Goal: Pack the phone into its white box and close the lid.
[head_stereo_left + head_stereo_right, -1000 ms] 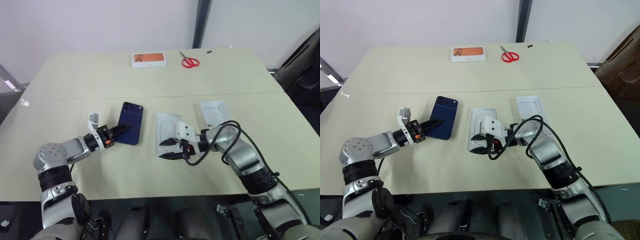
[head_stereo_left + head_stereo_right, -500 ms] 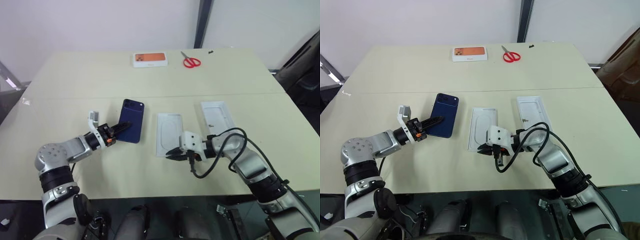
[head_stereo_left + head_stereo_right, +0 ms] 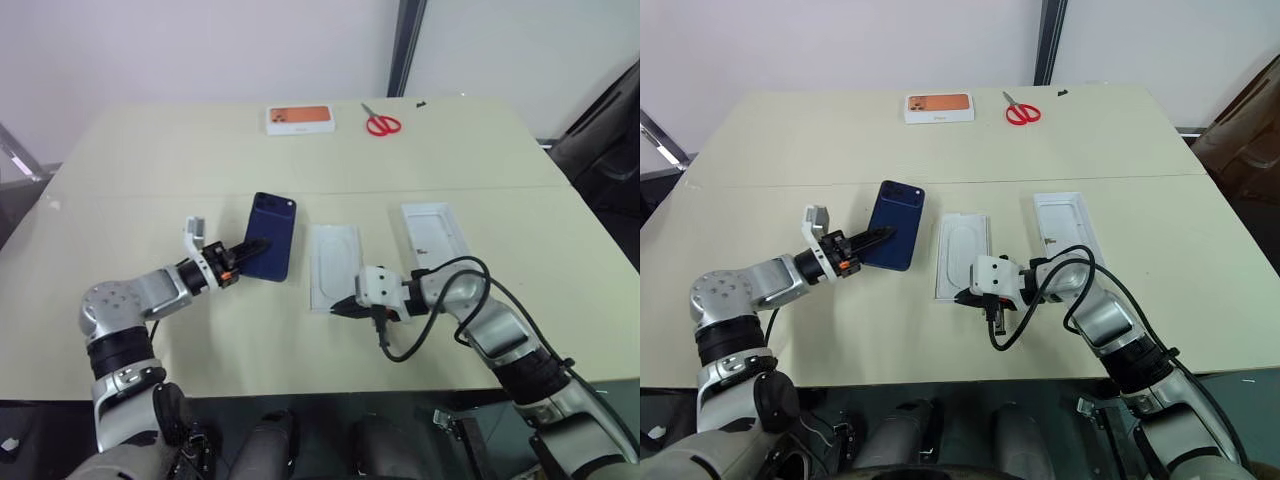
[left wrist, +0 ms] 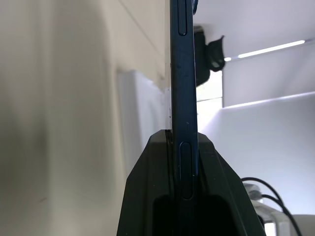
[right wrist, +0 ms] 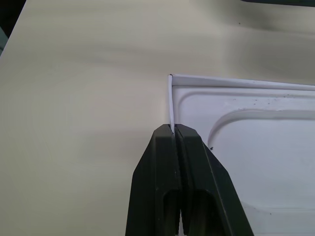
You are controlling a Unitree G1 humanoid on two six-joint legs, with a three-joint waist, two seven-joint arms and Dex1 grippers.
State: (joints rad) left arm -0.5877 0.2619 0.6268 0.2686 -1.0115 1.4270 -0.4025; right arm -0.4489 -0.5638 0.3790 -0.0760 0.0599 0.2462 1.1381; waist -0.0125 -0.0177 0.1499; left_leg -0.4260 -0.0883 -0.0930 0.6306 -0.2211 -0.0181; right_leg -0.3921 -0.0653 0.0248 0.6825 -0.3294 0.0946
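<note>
head view, left side: the left end effector [image 3: 243,253] is pinching the slim dark navy-blue phone [image 3: 276,234] by its left side. the phone is off the pale beige desk [image 3: 180,160] and tilted, probably so it can be carried to the right.
head view, right side: the right end effector [image 3: 343,307], pressed together, bites the near corner of a shallow white cardboard tray with an oval recess [image 3: 336,260], just beside the phone.
head view, lid: the white rectangular lid [image 3: 432,230] lies inside up, further right and out of the way.
left wrist view: the phone is seen on edge, with a black finger [image 4: 147,196] on each flat face, a firm grip.
right wrist view: the fingers [image 5: 160,162] close on the tray's thin upright wall [image 5: 170,101], likely to steady or lift it before the phone goes in.
</note>
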